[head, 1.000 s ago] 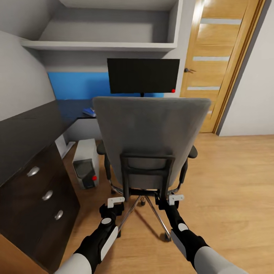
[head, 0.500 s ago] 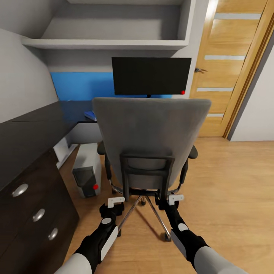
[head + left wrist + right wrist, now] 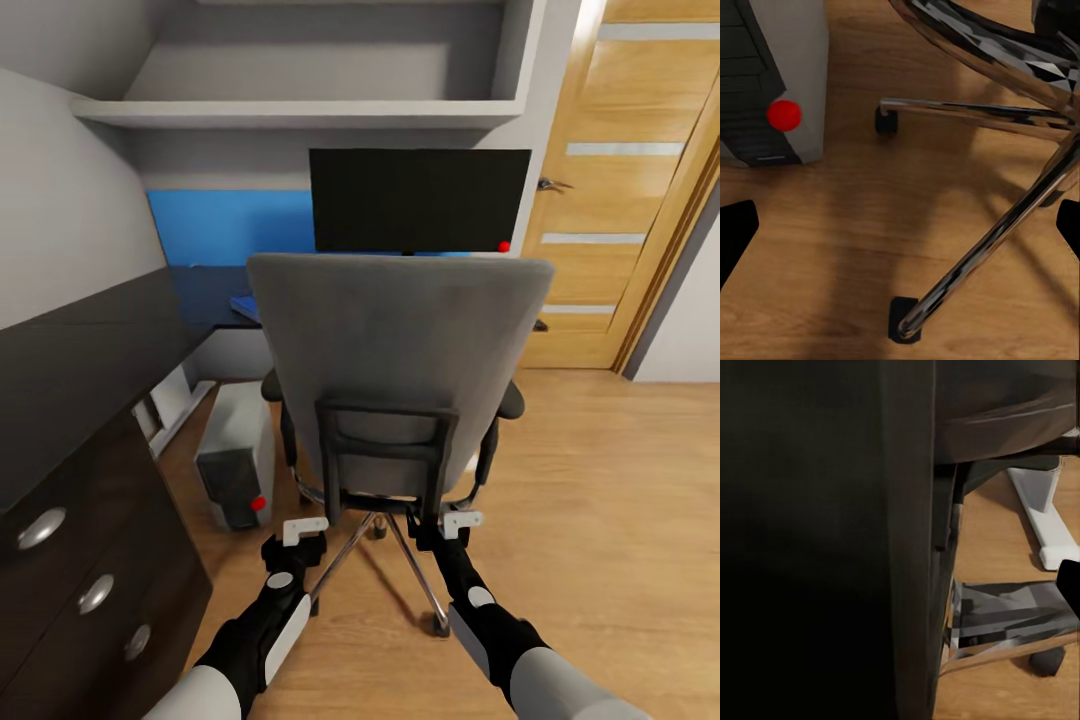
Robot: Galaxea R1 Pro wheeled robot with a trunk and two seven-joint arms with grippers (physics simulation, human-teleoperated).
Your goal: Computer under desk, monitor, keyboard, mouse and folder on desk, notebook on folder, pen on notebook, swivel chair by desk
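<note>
With both grippers, left (image 3: 293, 545) and right (image 3: 448, 535), spread wide behind the swivel chair (image 3: 395, 370), the robot should push it squarely toward twelve o'clock, clear of the computer (image 3: 236, 455).

We find the head view evenly and softly lit, with no single strong source. The wooden floor (image 3: 600, 520) is bright, and the door (image 3: 625, 190) carries a pale wash along its upper left edge. A soft shadow lies under the swivel chair (image 3: 395, 350), and the desk (image 3: 80, 350) top and drawers read very dark with little detail. The monitor (image 3: 420, 200) is flat black without glare. Straight lines lean outward near the frame edges, a wide-angle effect. In the left wrist view the chair's chrome legs show sharp reflections and broad soft shadows cross the floor. The right wrist view is mostly near-black, close and indistinct, with coarse blocky rendering at lower right.
</note>
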